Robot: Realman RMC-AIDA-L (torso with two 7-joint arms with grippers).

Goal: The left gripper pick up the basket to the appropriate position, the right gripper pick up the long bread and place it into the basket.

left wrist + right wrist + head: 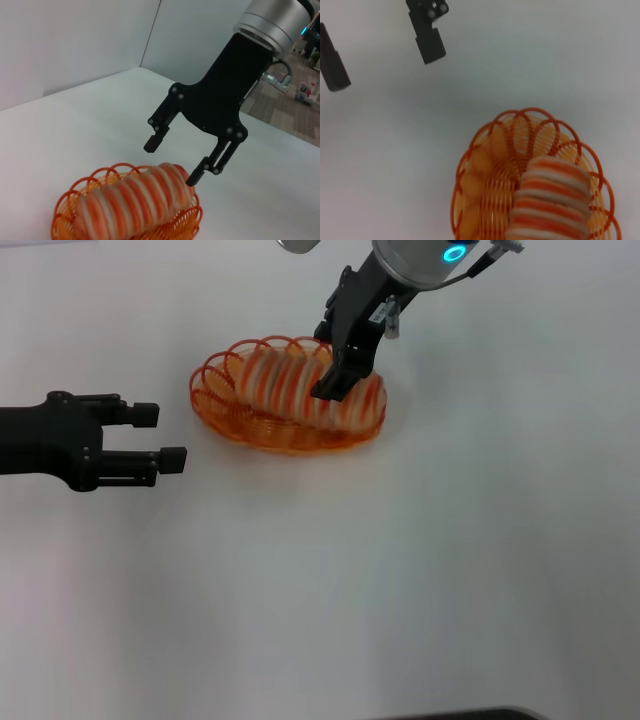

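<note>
Both task objects are found together on the white table [450, 570]: the long bread [300, 385] is laid lengthwise inside the basket [215, 405]. The right gripper [338, 382] is held just above the loaf's end, its jaws spread and nothing grasped, so the release step is judged to be in hand. The left gripper [165, 435] is parked beside the basket, apart from it, fingers parted and empty. Next, a clean upward retreat is called for, without the rim being snagged.
</note>
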